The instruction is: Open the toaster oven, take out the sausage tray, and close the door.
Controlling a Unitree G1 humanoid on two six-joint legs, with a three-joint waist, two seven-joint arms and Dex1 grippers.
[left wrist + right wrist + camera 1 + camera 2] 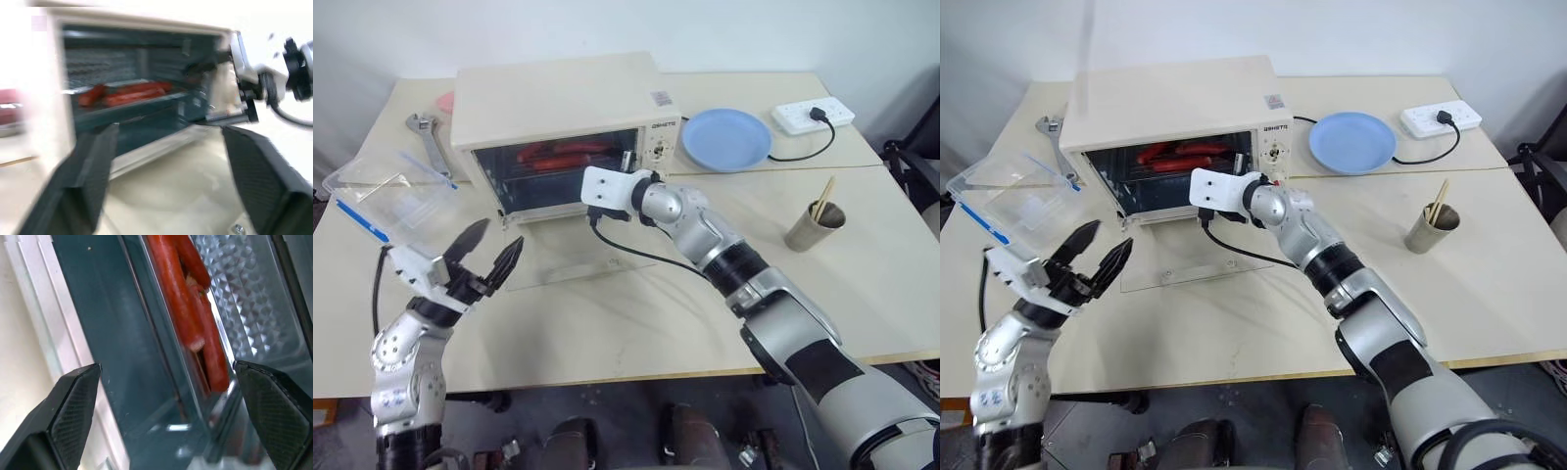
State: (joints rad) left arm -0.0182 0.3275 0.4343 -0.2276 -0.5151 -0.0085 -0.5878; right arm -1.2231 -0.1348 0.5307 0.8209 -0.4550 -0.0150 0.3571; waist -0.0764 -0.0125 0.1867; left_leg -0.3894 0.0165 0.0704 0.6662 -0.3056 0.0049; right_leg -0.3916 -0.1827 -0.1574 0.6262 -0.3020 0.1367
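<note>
You see the oven point(558, 117) standing at the back of the table point(636, 323), with its control panel on the right side. The door point(1197, 262) is open and lies flat on the table in front of the cavity. Inside the cavity, the tray point(122, 95) sits on its shelf with red sausages point(563, 155) on it.

The right gripper point(166, 396) is at the oven mouth, pointing into the cavity. Its two fingers stand wide apart, with the tray edge and sausages between and beyond them; they hold nothing. Whether they touch the tray, you cannot tell.

The left gripper point(491, 253) hovers over the table near the door's left front corner, clear of the oven. Its fingers are spread apart and empty.

A clear plastic box point(386, 191) with blue clips sits left of the oven. A blue plate point(725, 138), a power strip point(814, 115) and a cup point(814, 227) with sticks are to the right.
</note>
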